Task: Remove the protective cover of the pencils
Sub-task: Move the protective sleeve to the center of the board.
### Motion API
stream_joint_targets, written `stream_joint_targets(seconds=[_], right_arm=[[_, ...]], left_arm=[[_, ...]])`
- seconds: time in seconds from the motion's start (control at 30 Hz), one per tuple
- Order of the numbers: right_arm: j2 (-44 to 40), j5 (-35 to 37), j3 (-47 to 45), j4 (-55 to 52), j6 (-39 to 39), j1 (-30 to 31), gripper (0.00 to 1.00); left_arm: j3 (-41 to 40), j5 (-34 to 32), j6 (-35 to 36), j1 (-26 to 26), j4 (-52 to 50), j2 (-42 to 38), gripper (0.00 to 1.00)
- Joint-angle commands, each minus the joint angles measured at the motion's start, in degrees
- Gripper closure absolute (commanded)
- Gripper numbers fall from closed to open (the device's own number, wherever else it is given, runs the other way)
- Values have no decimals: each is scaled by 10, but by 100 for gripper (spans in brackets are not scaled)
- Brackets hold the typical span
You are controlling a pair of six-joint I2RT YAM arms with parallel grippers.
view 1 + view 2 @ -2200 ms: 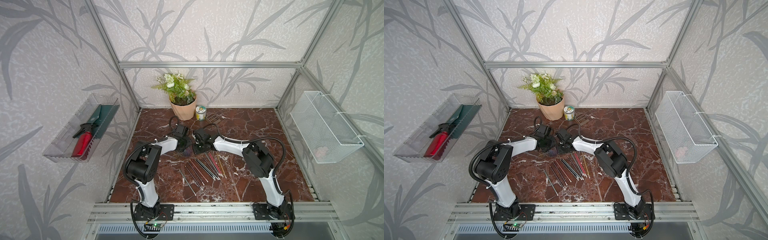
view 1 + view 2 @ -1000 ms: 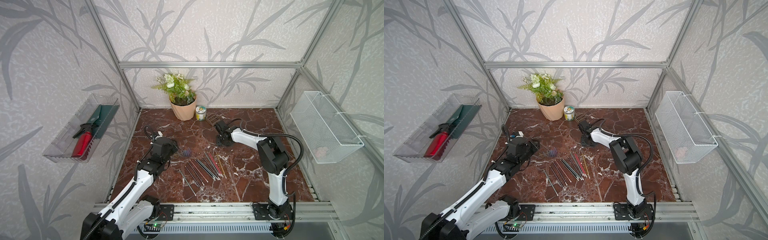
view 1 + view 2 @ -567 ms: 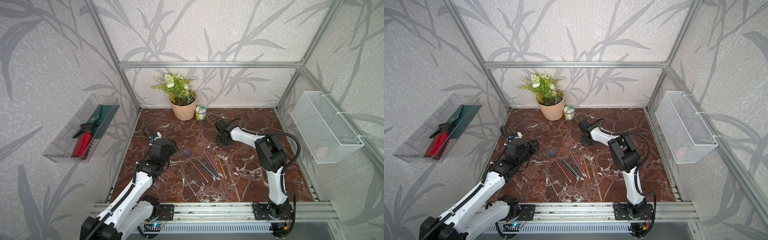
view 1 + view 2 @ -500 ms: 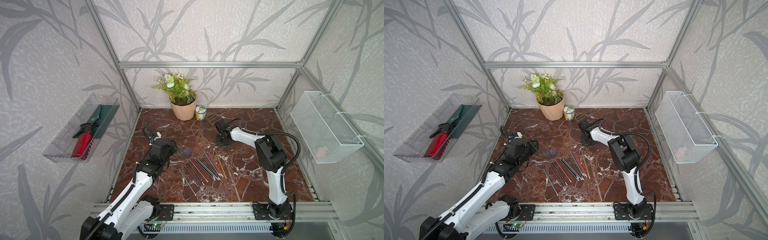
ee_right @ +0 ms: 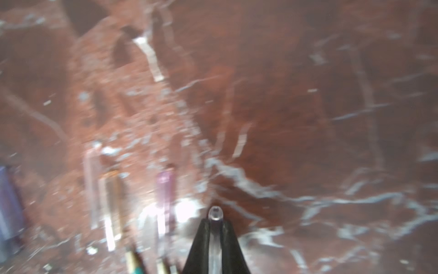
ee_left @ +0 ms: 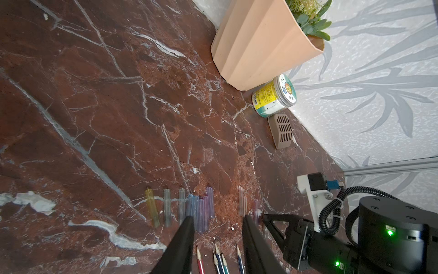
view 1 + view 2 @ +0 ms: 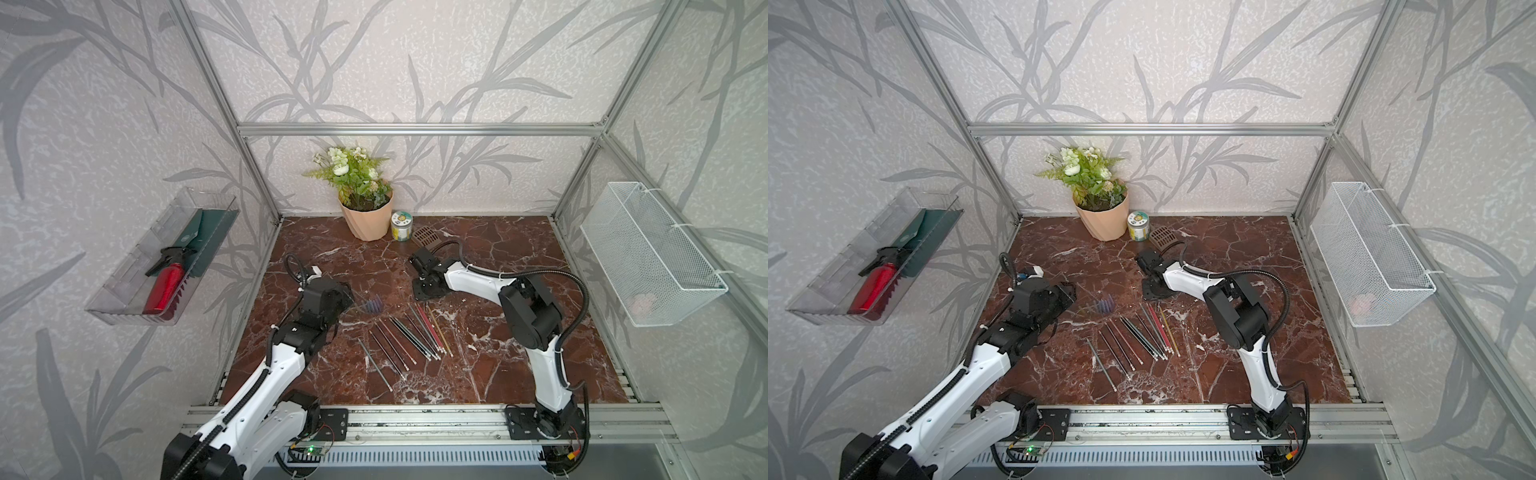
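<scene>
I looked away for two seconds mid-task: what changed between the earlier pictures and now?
Both arms left their meeting spot at the far end of the pencils, each drawing off to its own side. The left gripper has open, empty jaws; the right gripper is shut on a clear cap. The pencils and the row of loose caps stayed put.

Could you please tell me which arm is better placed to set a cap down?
Right, probably: the right end effector is shut on a clear cap low over the table, beside the loose caps. The left end effector is open and holds nothing.
</scene>
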Motion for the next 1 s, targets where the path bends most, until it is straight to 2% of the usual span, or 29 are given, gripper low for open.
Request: stream_joint_targets(seconds=[0.0,0.23,0.43,0.9,0.97], right_arm=[[16,-1,20,-8,-17,0,91],[16,-4,19,-6,-16,0,89],[11,-12,17,0,-16,0,82],[-25,-15,17,-2,-25,1,74],[-42,-10,12,-4,-27,1,70]], left_arm=[[-7,-7,-1,5,-4,-11,62],[-14,-8,-2,8,-5,-28,62],[-16,-8,-3,10,-3,-32,62],[-16,-4,3,16,-4,-32,62],[-13,-3,12,17,-4,-31,58]])
